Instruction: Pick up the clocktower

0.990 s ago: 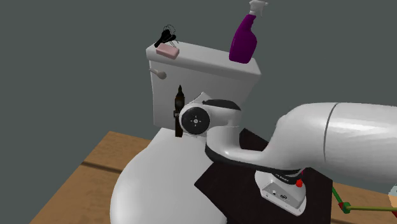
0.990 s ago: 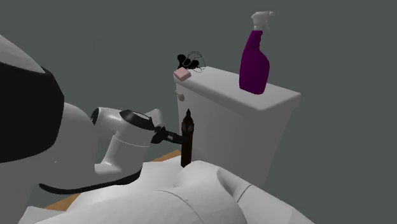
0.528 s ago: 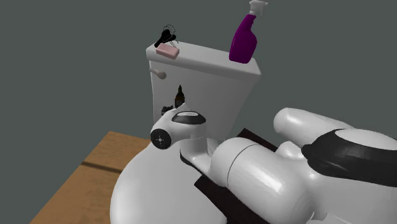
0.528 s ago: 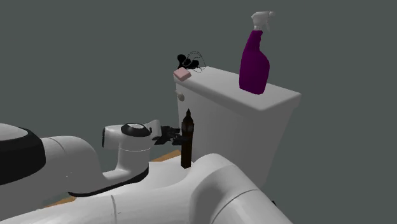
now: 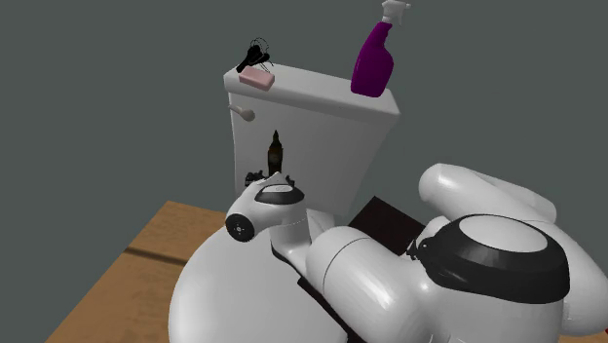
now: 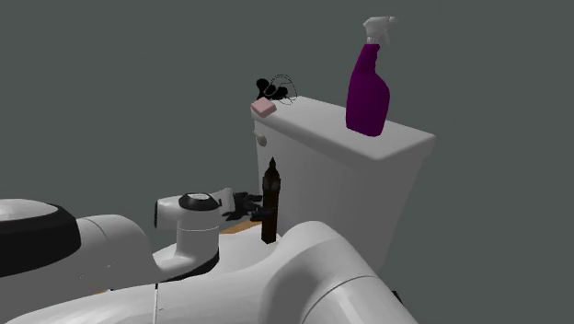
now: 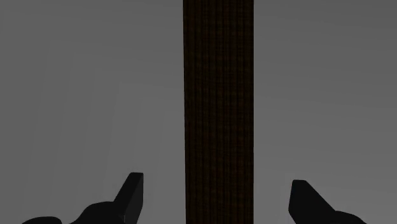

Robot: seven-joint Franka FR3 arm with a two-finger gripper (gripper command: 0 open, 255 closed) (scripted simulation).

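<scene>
Two black fingers (image 7: 130, 194) stand well apart in your wrist view, one on each side of the dark brown, slender clocktower (image 7: 218, 108), and neither touches it. The all-black gripper (image 6: 246, 202) is therefore open, with the tower between its jaws but not held.

You can see that the clocktower stands upright: its long axis runs vertically and its pointed tip is uppermost. It stands just in front of the white toilet tank (image 5: 322, 127), below the tank's lid and near the round flush knob (image 5: 240, 113). In the shoulder view the arm's white wrist hides its lower part, so you see the upper shaft and tip (image 5: 276, 148) above the gripper (image 5: 257, 177). In the second exterior view the whole tower (image 6: 269, 204) shows, with the fingers reaching it sideways at about mid-height.

On the tank's lid, well above the tower, stand a purple spray bottle with a white trigger (image 5: 374, 60), a small pink block (image 5: 257, 78) and a black wiry object (image 5: 256, 53) just behind that block. Brown wooden flooring (image 5: 117, 283) lies beside the white toilet seat lid (image 5: 219, 292).
</scene>
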